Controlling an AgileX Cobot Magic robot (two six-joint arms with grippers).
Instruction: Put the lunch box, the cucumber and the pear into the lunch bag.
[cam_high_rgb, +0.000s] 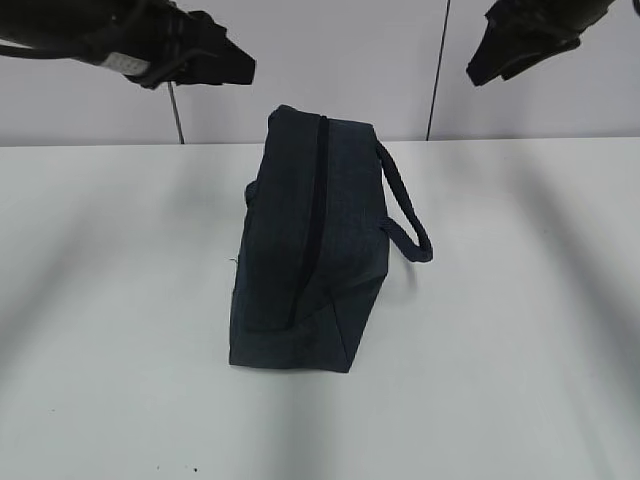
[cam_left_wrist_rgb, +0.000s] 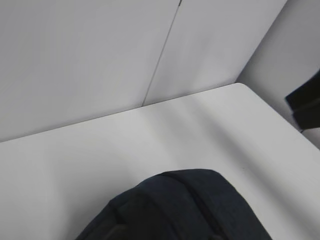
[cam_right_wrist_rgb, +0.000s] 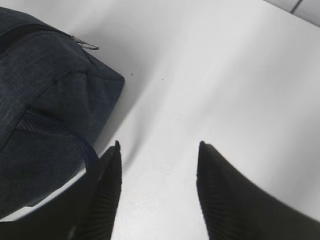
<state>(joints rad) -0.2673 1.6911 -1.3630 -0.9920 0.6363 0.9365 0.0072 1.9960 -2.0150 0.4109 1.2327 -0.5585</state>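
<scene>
Bag: a dark navy fabric lunch bag (cam_high_rgb: 305, 250) stands mid-tabletop, zipped closed along its top seam.
Zipper: a dark strip (cam_high_rgb: 318, 190) runs the length of the top; its metal ring pull (cam_right_wrist_rgb: 84, 43) lies at one end, seen from the right wrist.
Handle: a fabric loop (cam_high_rgb: 405, 205) hangs off the bag's right side.
Lunch box, cucumber, pear: none shows in any view; I cannot tell whether they are inside the bag or out of frame.
Right claw (cam_right_wrist_rgb: 159, 150): fingers apart, empty, raised above the tabletop beside the bag's handle side, touching nothing.
Left claw (cam_high_rgb: 215, 55): raised high at the upper left, well apart from the bag; its fingers are apart.
Tabletop (cam_high_rgb: 520, 330): plain white, in front of pale wall panels.
Step in hand: likely either the start or the finish, both arms being clear of the bag.
Next move: if packing lies ahead, one claw must steady the bag while the other pinches the ring pull.
</scene>
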